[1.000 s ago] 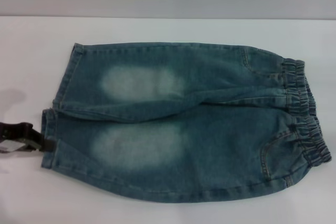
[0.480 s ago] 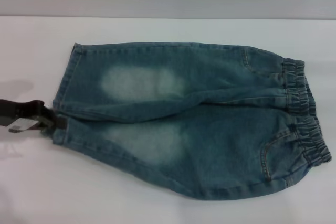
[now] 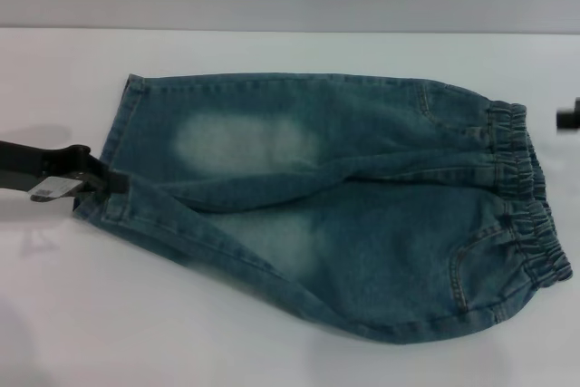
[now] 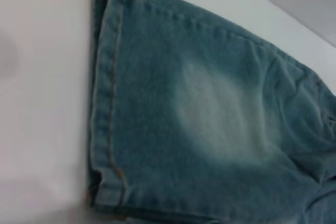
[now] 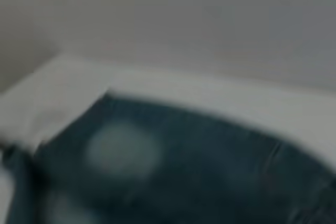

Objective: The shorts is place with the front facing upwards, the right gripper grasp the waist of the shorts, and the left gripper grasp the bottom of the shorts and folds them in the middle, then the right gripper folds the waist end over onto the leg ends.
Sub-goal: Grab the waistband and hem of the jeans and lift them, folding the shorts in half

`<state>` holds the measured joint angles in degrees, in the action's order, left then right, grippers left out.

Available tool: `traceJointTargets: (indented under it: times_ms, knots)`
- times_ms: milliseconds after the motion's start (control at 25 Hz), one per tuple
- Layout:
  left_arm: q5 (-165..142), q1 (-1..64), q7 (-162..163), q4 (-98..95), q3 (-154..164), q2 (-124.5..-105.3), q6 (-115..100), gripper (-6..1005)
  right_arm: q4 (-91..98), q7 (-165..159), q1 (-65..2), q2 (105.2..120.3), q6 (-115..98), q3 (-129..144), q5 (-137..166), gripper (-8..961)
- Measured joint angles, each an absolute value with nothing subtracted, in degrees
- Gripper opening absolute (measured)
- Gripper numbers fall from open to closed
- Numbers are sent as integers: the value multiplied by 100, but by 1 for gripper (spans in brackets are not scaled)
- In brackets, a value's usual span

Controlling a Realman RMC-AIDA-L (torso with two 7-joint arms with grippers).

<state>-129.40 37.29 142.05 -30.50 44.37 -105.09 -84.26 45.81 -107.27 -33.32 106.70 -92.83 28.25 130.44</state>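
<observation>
Shorts point(image 3: 344, 215): blue-green denim, front up, spread across the middle of the white desk point(image 3: 272, 351), waistband point(image 3: 526, 197) at frame right, leg hems at frame left. Near leg: its hem point(image 3: 104, 206) pulled up off the desk at frame left, the cloth drawn into a slanting fold toward the far leg. Left hand point(image 3: 109, 183): at the left edge, slim black fingers clenched on that near hem. Far leg: lying flat, pale patch point(image 3: 240, 142) showing. Right hand point(image 3: 568, 117): only a dark sliver at the right edge, just beyond the waistband; cannot tell whether it is clenched or released.
</observation>
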Motion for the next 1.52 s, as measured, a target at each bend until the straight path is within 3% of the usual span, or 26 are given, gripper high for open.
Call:
traceJointTargets:
  times_ms: [560,1200,1520]
  knots:
    - [-12957,3953,14155,-3191,4439,-10562,-8334,29,4976,-10671,-3629,10679,-10363,3736,14555,547]
    - [-12926,3964,14142,-3253,4427,-10623,-8270,41,4943,-10813,-4012,11146,-9893,4110,16079,547]
    - [-12921,3972,14141,-3275,4421,-10626,-8271,46,4723,-10826,-4058,11161,-9819,4173,16140,547]
